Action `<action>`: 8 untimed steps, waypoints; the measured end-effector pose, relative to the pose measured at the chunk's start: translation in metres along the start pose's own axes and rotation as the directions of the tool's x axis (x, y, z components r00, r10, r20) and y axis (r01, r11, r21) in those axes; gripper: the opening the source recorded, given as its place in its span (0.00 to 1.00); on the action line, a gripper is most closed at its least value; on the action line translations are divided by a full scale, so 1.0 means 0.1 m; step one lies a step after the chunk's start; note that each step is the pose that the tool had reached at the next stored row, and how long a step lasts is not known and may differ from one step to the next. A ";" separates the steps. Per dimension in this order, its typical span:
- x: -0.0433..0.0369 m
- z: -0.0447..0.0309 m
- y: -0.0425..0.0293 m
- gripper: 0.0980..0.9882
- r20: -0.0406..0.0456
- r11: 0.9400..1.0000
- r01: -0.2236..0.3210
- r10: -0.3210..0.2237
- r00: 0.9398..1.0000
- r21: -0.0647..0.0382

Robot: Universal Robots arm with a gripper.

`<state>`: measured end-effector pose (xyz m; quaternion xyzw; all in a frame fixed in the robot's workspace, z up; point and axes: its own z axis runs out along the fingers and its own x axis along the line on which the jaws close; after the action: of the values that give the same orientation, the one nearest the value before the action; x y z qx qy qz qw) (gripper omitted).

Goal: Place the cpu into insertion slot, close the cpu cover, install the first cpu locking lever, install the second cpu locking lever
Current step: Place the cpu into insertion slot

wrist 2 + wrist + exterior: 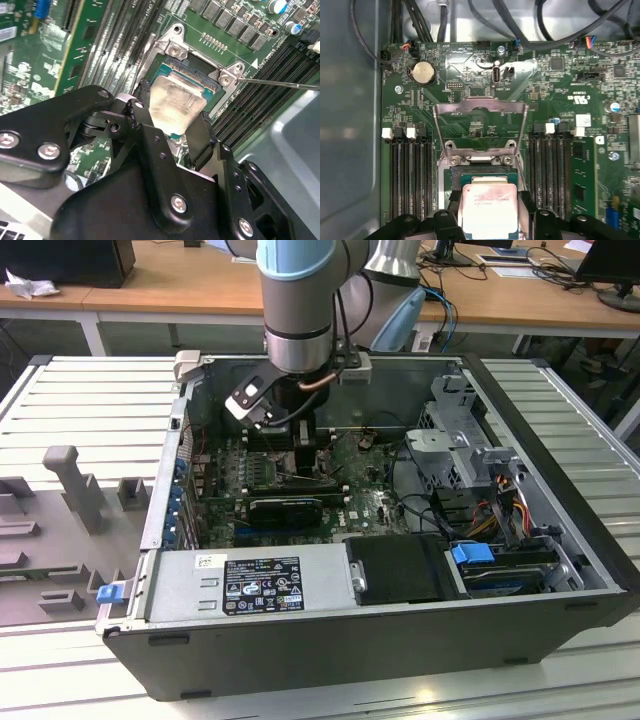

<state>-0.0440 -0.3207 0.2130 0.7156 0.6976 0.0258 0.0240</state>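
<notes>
While the arm reaches down into the open dark-grey computer case (400, 640), the black metal fingers (201, 132) grip the chip at its socket.
Fingers are closed to chip width and press two opposite edges of the thin square beige-silver cpu (176, 105). It lies between them over the square black insertion slot (480, 172); seated or not, cannot tell. Just beyond the fingertips, the dull grey steel-frame cpu cover (480, 105) stands swung open. A thin steel wire lever (280, 83) runs off beside the socket.
</notes>
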 end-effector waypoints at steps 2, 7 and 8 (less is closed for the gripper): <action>0.020 0.027 -0.002 0.48 0.002 1.000 0.000 0.000 1.000 0.000; 0.038 0.068 0.000 0.48 0.028 1.000 0.002 -0.002 1.000 0.000; 0.044 0.072 0.000 0.48 0.028 1.000 0.002 -0.002 1.000 0.000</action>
<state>-0.0434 -0.3163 0.2059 0.7153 0.6979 0.0156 0.0338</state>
